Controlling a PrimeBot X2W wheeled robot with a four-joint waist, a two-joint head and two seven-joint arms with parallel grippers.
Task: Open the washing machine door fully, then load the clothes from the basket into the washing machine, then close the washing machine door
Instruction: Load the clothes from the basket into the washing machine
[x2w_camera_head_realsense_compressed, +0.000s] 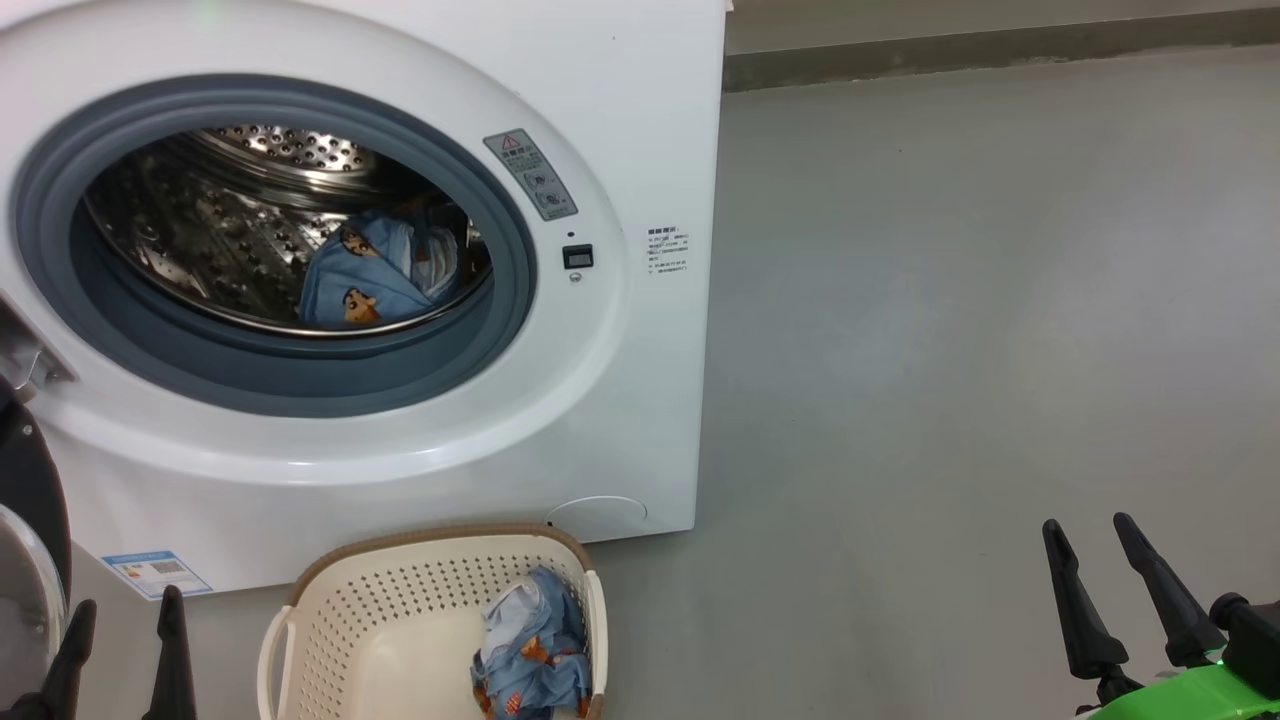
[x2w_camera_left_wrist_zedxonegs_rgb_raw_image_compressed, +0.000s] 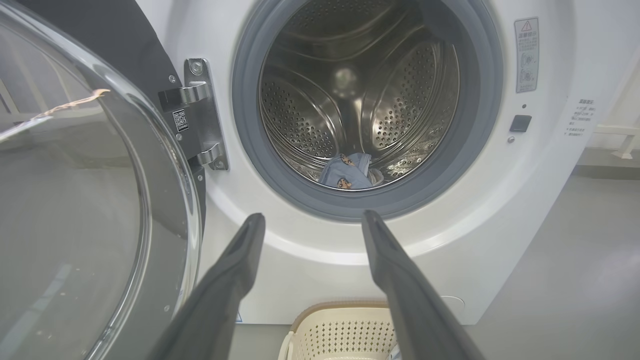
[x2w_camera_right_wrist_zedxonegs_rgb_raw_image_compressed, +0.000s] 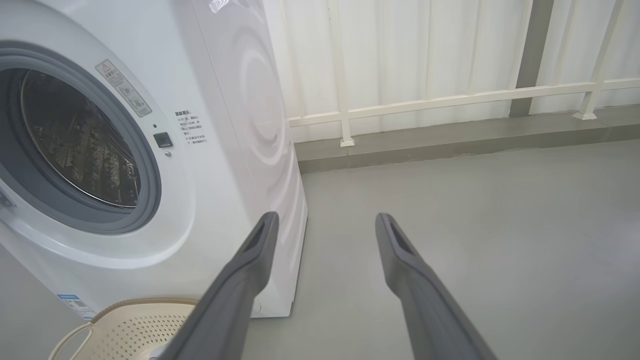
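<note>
Since the bundle of clothes (x2w_camera_head_realsense_compressed: 532, 650) slumped against the right wall of the basket (x2w_camera_head_realsense_compressed: 400, 545) is soft, light and floppy, a pinch on its raised, crumpled top should lift it, though trailing folds may snag on the perforated wall. A second bundle (x2w_camera_head_realsense_compressed: 375, 275) lies inside the drum of the washing machine (x2w_camera_head_realsense_compressed: 620, 120). The left claw (x2w_camera_head_realsense_compressed: 128, 600) and right claw (x2w_camera_head_realsense_compressed: 1086, 522) both hang spread and empty. The washing machine door (x2w_camera_head_realsense_compressed: 35, 490) stands open just beside the left claw, crowding that side.
</note>
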